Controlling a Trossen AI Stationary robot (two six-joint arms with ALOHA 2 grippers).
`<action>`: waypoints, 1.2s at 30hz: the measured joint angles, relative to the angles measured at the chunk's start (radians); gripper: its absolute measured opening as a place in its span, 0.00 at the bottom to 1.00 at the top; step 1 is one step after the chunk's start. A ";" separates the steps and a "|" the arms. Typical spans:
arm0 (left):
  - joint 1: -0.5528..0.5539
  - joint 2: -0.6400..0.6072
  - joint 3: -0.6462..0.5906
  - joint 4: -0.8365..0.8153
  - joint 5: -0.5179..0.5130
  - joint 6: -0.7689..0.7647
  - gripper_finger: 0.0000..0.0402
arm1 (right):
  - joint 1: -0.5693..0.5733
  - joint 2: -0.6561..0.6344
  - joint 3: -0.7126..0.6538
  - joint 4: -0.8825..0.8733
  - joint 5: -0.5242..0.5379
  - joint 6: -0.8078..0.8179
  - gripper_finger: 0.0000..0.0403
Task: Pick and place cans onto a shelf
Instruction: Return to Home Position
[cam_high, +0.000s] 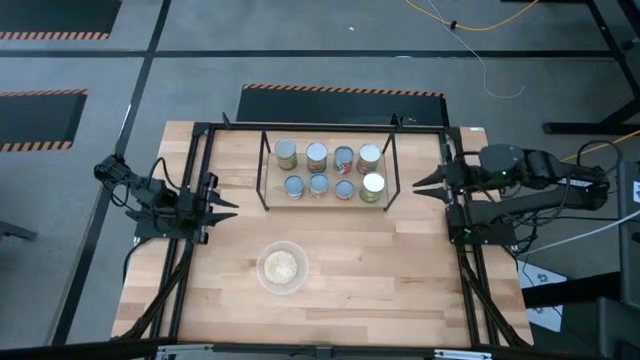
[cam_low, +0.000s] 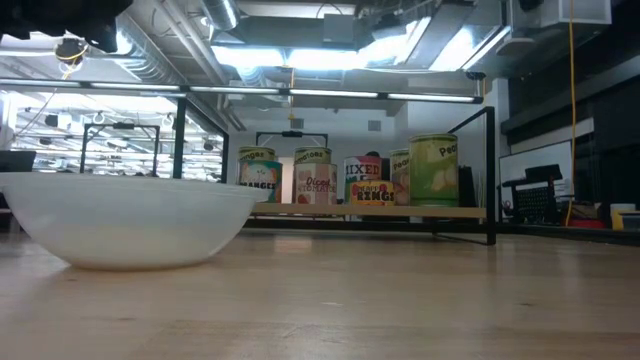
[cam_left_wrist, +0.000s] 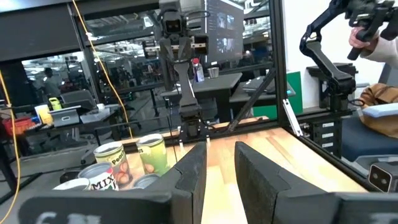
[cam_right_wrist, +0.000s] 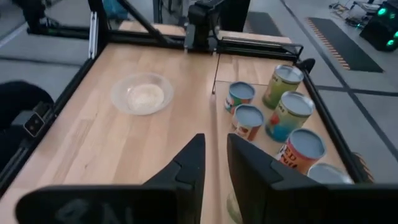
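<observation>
The wood table (cam_high: 400, 270) has a black frame around it, and past it is a big room with bright lights. The shelf (cam_high: 266, 175) sits in the middle of the far half of the table. All eight cans (cam_high: 317, 155) stand on it, straight up, in two rows of four, close side by side. A clear bowl (cam_high: 283, 267) with something tan in it sits on the table near the front, apart from the shelf.

The left gripper (cam_high: 228, 210) is by the left edge of the table, well apart from the shelf. Its fingers have a small gap and hold nothing. The right gripper (cam_high: 418, 184) is just beside the right end of the shelf, pointing at it. It too has a small gap and holds nothing.

No can is left on the bare table, so I think the job is about done.

The cans look hard and stiff, so a squeeze should not hurt them. They are likely a bit heavy if full. The round sides look smooth and could slip. The best place to hold one is the middle of its side, one finger on each side. They stand so close that there is little room for fingers.
</observation>
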 joint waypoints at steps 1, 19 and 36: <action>0.000 0.000 0.000 0.000 0.000 0.000 0.19 | -0.001 -0.029 -0.029 0.011 0.000 0.011 0.18; 0.000 0.000 0.000 0.001 0.006 -0.023 0.19 | -0.001 -0.424 -0.412 0.179 0.000 0.077 0.18; 0.000 0.000 0.000 0.001 0.006 -0.021 0.19 | -0.001 -0.570 -0.679 0.521 -0.035 0.087 0.18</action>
